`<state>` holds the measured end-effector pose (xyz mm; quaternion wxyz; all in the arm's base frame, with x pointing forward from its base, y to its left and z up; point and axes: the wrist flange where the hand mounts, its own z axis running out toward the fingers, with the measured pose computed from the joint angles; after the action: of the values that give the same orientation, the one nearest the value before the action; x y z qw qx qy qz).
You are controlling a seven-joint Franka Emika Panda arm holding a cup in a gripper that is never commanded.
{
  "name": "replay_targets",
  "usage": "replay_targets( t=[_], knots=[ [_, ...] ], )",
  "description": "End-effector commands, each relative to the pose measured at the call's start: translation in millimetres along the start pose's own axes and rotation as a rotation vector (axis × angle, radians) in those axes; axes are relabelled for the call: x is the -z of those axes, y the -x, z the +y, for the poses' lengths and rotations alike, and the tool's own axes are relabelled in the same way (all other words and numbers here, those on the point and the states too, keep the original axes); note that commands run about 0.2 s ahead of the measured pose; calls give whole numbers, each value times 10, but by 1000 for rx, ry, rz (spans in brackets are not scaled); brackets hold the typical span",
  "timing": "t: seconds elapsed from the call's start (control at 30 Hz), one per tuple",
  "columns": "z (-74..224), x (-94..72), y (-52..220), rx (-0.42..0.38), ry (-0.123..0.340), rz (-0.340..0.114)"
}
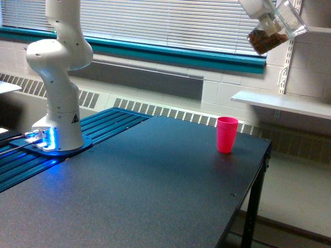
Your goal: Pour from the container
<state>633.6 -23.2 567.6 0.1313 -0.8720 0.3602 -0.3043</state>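
Note:
A clear plastic container (276,30) hangs high at the exterior view's upper right, tilted, with brown crumbly bits gathered at its lower left end. My gripper (266,19) is shut on it; only part of the white hand shows at the top edge. An opaque pink cup (227,134) stands upright on the dark table (155,191) near its far right corner, well below the container and somewhat to its left.
The white arm base (57,119) with a blue light stands at the exterior view's left on blue rails. A white shelf (282,103) juts from the wall behind the table. The table's right edge drops off close to the pink cup.

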Motion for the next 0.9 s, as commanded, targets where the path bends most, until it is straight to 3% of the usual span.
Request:
replay_targets(
  t=[0.03,0.53,0.9],
  knots=[
    [182,61,-203,-34,21,30],
    [99,12,-17,12,34,11],
    [-27,-43,339,80,60,-3]
  ],
)
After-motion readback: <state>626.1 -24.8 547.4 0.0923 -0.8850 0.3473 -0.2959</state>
